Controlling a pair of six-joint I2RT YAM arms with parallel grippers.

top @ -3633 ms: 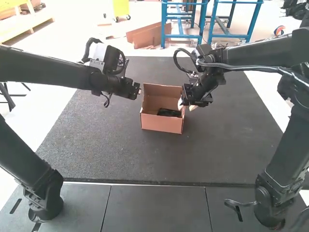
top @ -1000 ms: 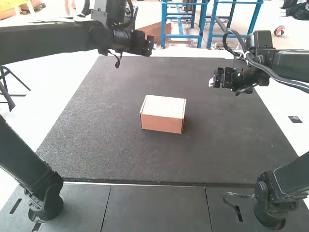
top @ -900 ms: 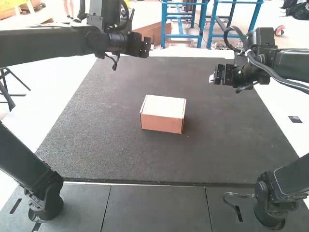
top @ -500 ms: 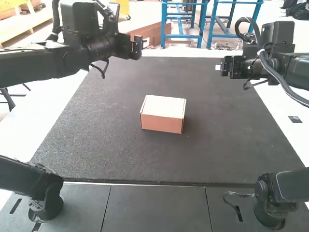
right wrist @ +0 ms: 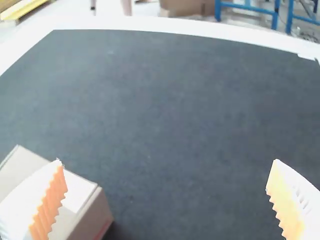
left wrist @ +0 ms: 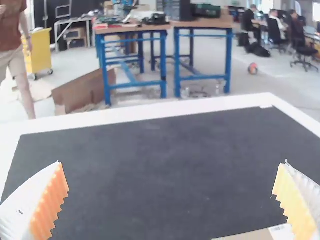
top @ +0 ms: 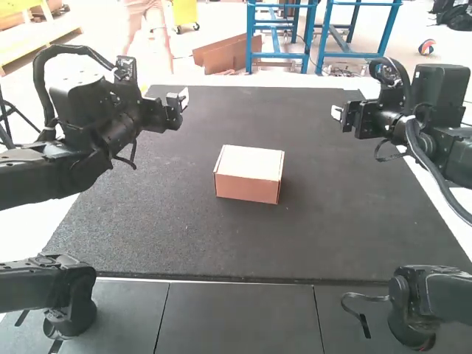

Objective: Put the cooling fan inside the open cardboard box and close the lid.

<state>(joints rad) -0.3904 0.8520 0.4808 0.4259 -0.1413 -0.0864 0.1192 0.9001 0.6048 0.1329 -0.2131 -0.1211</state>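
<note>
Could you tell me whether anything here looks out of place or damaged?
Nothing stands out. The cardboard box sits upright on the black mat with its lid flat and shut; the left hand and right hand hang open, clear of it.

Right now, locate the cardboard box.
In the high view the cardboard box sits closed in the middle of the black mat, apart from the left end effector and right end effector.

I'm seeing the closed brown cardboard box (top: 249, 174) sitting centrally on the black textured mat (top: 332, 221), the left gripper (top: 178, 98) hanging behind-left of it, the right gripper (top: 340, 116) behind-right.
</note>
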